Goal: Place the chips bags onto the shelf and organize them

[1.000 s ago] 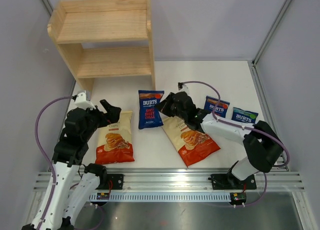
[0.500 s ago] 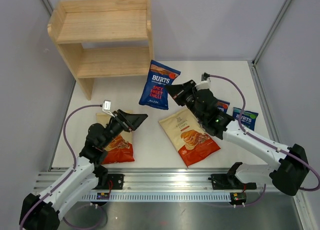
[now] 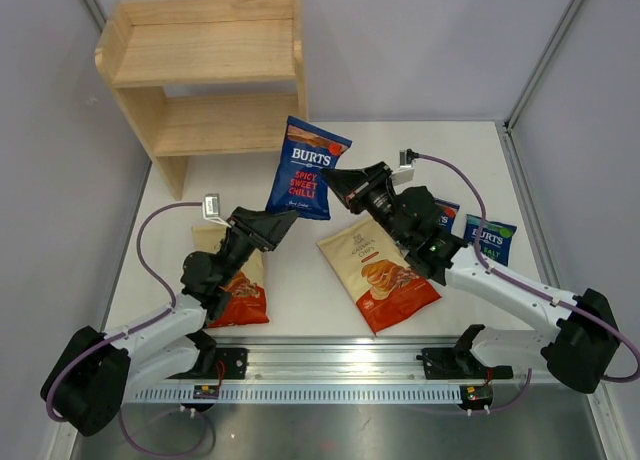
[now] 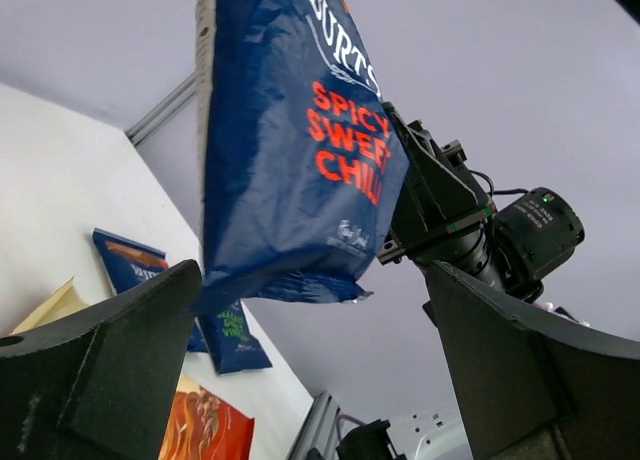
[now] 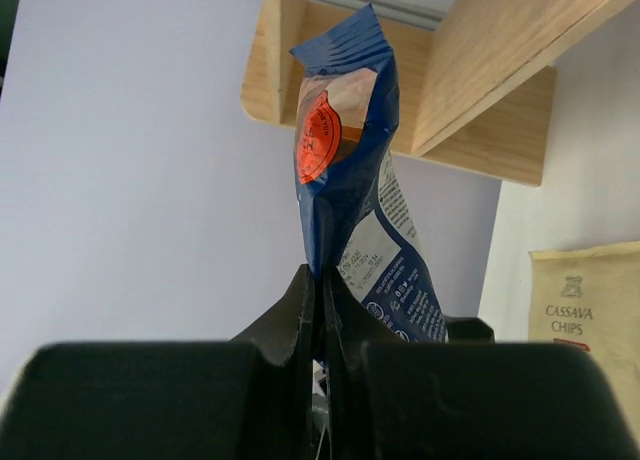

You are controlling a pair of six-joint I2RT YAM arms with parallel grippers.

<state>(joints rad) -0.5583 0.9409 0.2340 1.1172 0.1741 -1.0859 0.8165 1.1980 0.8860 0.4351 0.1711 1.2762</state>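
Nearest, one cream bag lies flat on the counter under the left arm and another cream bag lies to its right, both waiting their turn. Just beyond, the left tool gapes wide apart beneath the blue Burts bag, probably to steady it. The right tool is clamped on that bag's edge and holds it aloft near the shelf. A second ago the bag was held lower over the counter. It has since risen, and the left arm has reached in.

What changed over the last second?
The right end effector, shut on the spicy bag, lifted it higher toward the shelf. The left end effector, open, reached right to near the bag. The other bags stayed put.
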